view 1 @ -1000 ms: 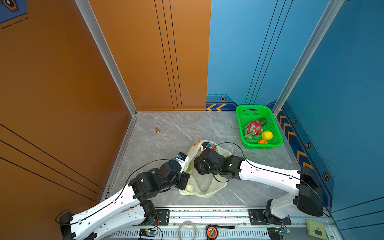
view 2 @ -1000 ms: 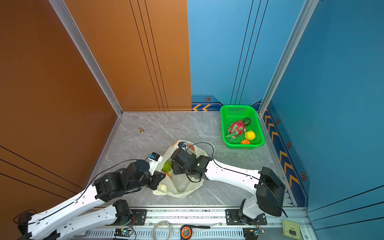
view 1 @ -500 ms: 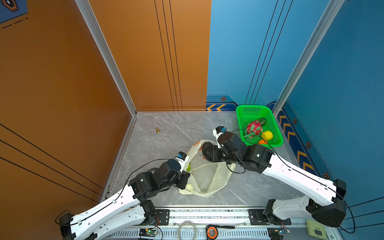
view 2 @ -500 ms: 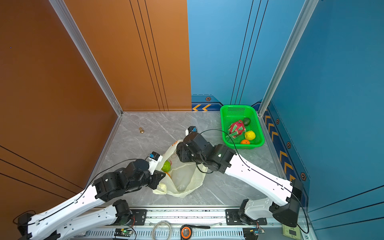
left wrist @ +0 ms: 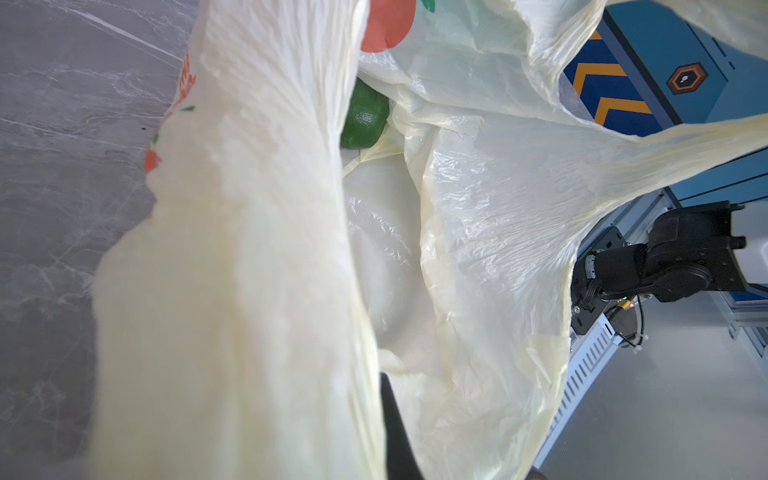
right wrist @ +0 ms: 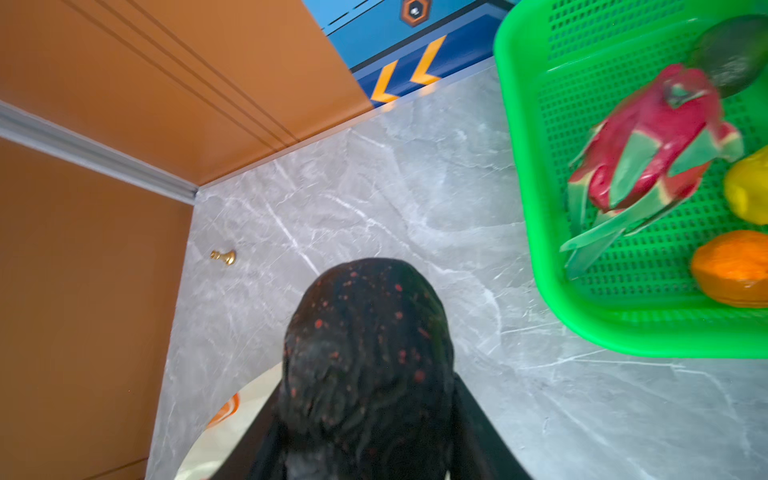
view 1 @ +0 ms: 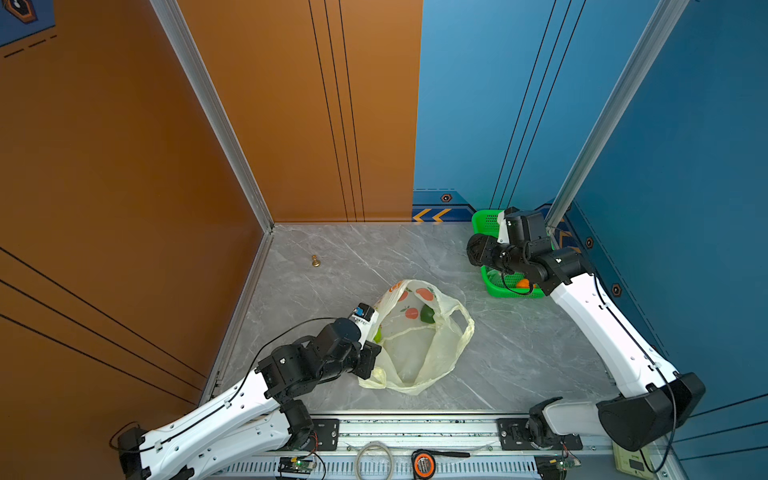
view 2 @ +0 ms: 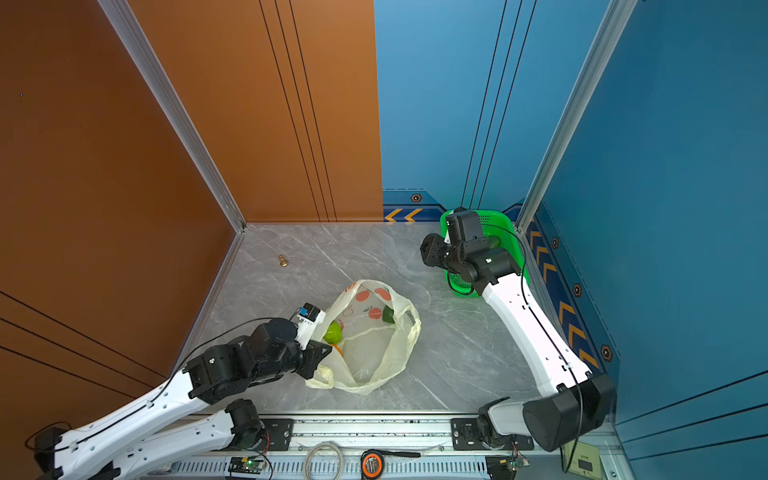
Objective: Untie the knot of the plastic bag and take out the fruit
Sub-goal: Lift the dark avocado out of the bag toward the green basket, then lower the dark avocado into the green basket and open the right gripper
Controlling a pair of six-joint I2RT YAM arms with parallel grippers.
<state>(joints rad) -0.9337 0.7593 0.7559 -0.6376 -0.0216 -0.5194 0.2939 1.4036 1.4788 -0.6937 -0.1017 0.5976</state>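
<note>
**A:** What has the right gripper got?

**B:** The right gripper (right wrist: pixel 365 415) is clamped partway closed round a dark avocado (right wrist: pixel 365 332) speckled with red. A black finger (right wrist: pixel 478 436) presses in at each side. It hangs over the bench (right wrist: pixel 415 187), just beside the green basket (right wrist: pixel 582 50) in the far right corner, not above it.

**A:** And the left?

**B:** The left gripper (view 1: pixel 374 363) is pinched tight on the rim of the plastic bag (view 1: pixel 415 357). The bag lies slack near the middle of the front edge. Film smothers that wrist camera, and only one dark finger edge (left wrist: pixel 392 424) shows.

**A:** Where is the fruit?

**B:** In the basket there is a dragon fruit (right wrist: pixel 648 158), a lemon (right wrist: pixel 748 187) and an orange (right wrist: pixel 731 270). A second avocado (right wrist: pixel 731 54) is also there, cut off by the frame. In the bag lie a light green fruit (view 2: pixel 332 332) and a darker green one (view 1: pixel 427 314).

**A:** Anything hard to see?

**B:** In both top views the right arm covers most of the basket. One handle loop (view 1: pixel 463 328) lies open on the bag's right side.
</note>
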